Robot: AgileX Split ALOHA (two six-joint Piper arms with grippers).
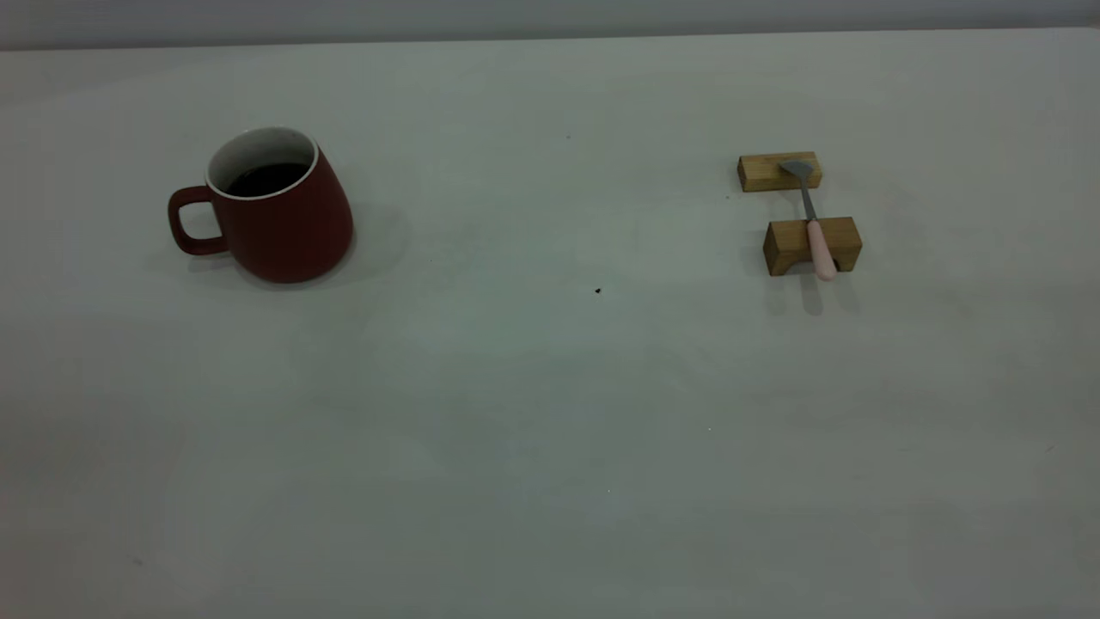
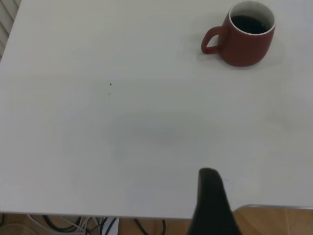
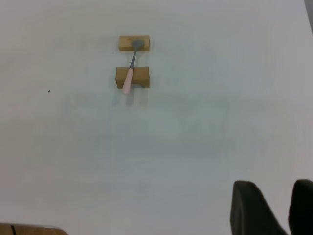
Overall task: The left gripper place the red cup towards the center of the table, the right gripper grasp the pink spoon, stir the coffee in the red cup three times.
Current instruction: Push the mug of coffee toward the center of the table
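Pale grey surface (image 1: pixel 550 430) filled the exterior view: red cup (image 1: pixel 279 211) stood upright at left, coffee (image 1: pixel 266 178) inside, handle outward. Pink spoon (image 1: pixel 814 225) lay at right, bridging two wooden blocks (image 1: pixel 812 245), well apart from the cup.

Left wrist view: one dark finger of the left hand (image 2: pixel 211 205) showed at the surface edge, far from the cup (image 2: pixel 244 36); spacing could not be told.

Right wrist view: right hand (image 3: pixel 276 208) fingers stood apart, far from the spoon (image 3: pixel 130 73).

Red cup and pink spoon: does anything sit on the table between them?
Only a tiny dark speck. Otherwise the exterior view shows bare table between the red cup and the pink spoon, which rests across two wooden blocks.
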